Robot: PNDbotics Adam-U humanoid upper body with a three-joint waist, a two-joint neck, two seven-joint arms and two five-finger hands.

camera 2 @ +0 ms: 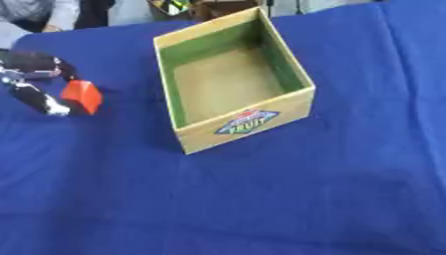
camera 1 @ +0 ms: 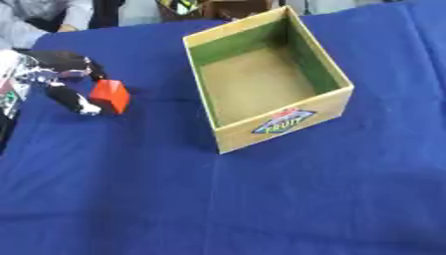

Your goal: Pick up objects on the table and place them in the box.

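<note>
A red block (camera 1: pixel 111 96) sits at the left of the blue cloth, well left of the box. My left hand (camera 1: pixel 61 67) comes in from the left edge and its fingers curl over the block's top while the thumb (camera 1: pixel 76 102) lies against its near-left side. Whether the block rests on the cloth or hangs just above it I cannot tell. The wooden box (camera 1: pixel 283 127) stands open in the middle, with green inner walls, a brown floor and a fruit label on its front; nothing shows inside it. My right hand appears in neither view.
The blue cloth (camera 1: pixel 261 204) covers the whole table. A person's sleeve (camera 1: pixel 26 22) and some dark objects (camera 1: pixel 187 6) show at the far edge, behind the box.
</note>
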